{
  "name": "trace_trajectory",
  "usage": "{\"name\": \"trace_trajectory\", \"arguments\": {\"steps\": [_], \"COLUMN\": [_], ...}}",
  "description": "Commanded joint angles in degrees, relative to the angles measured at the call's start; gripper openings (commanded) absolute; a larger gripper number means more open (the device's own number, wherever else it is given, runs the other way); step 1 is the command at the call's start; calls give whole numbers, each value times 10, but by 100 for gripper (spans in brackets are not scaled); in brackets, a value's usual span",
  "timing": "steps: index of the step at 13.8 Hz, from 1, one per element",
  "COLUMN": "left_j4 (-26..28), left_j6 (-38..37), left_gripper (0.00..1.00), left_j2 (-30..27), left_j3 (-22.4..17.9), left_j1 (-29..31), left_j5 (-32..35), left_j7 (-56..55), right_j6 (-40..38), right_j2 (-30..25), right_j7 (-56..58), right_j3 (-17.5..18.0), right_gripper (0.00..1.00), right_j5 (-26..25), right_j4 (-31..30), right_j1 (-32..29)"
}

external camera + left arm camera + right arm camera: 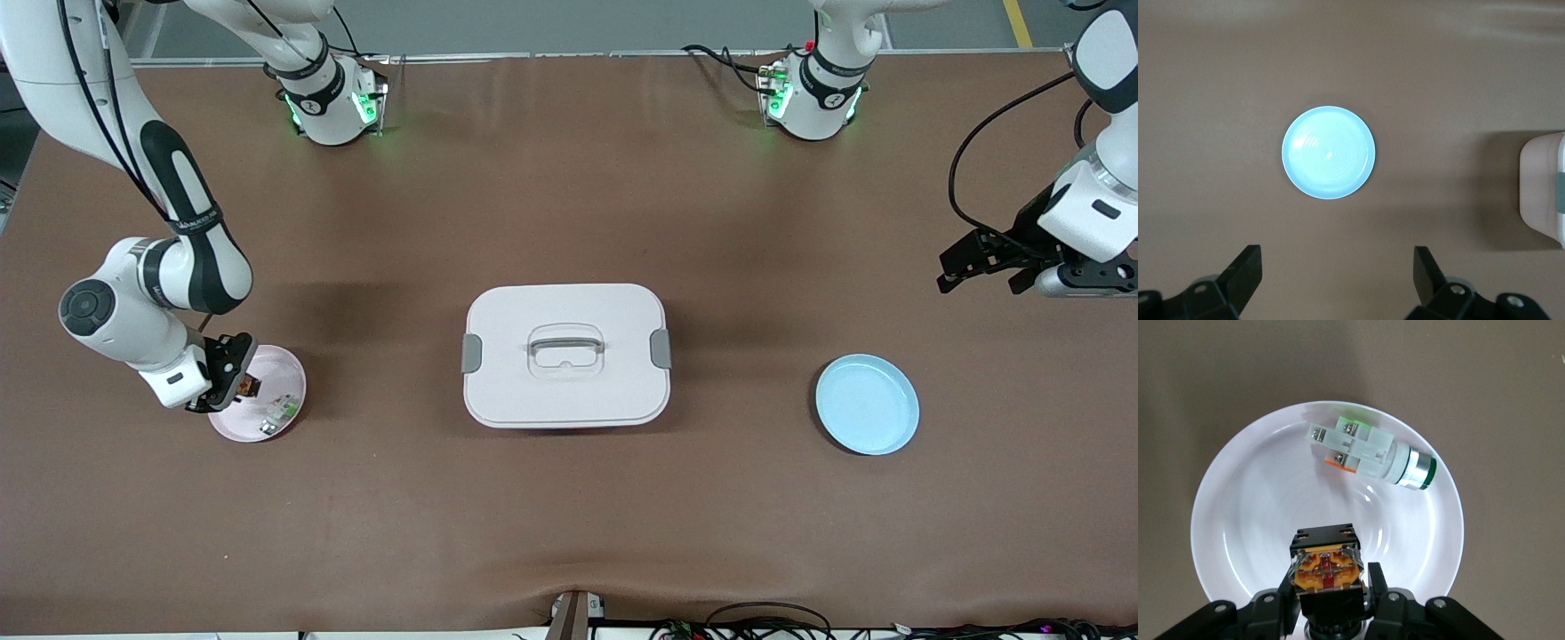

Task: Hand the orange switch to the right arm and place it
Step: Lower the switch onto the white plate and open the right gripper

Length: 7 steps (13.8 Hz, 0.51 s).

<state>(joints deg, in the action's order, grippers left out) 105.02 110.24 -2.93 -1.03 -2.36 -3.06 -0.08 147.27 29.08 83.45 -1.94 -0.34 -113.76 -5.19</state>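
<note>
Two grippers appear in this scene, and both are mine. My right gripper (233,384) hangs low over the pink plate (289,373) at the right arm's end of the table, its fingers closed on the orange switch (1327,568), which sits squarely between the pads with its orange core facing the wrist camera. A white-and-green part (1368,452) lies loose on the same plate, near the switch but apart from it. My left gripper (991,267) waits over bare table at the left arm's end, fingers spread wide and holding nothing; the blue plate (867,404) lies nearer the front camera than it, empty.

Risks, as I judge them: the switch is small and the grip covers only its flanks, so a quick lift or twist may let it slip or rotate. A sideways move at this height could nudge the white-and-green part or drag the plate. The task sentence names the right arm as receiver, yet the right arm has the switch now; any handover across the middle must clear the white lidded box (566,354), whose handle stands up at centre.

Surface and room: a brown, slightly rippled mat (569,516) covers the table; cables trail along the edge nearest the camera.
</note>
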Motion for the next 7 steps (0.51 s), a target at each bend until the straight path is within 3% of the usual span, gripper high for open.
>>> {"name": "trace_trajectory", "arguments": {"steps": [1,5,7], "left_j4": [-65,-166,-174], "left_j6": [-50,-152,-171], "left_gripper": [100,100,100], "left_j2": [27,64,61], "left_j3": [-43,-42,-42], "left_j1": [-51,-47,-45], "left_j5": [38,33,31], "left_j7": [1,-2,-6], "right_j6": [16,36,38], "right_j2": [17,32,38], "right_j7": [15,15,15], "right_j3": [12,12,12], "right_gripper": [0,0,0], "right_j5": [-2,-3,-3], "right_j4": [6,7,8], "right_j1": [-15,-12,-11]}}
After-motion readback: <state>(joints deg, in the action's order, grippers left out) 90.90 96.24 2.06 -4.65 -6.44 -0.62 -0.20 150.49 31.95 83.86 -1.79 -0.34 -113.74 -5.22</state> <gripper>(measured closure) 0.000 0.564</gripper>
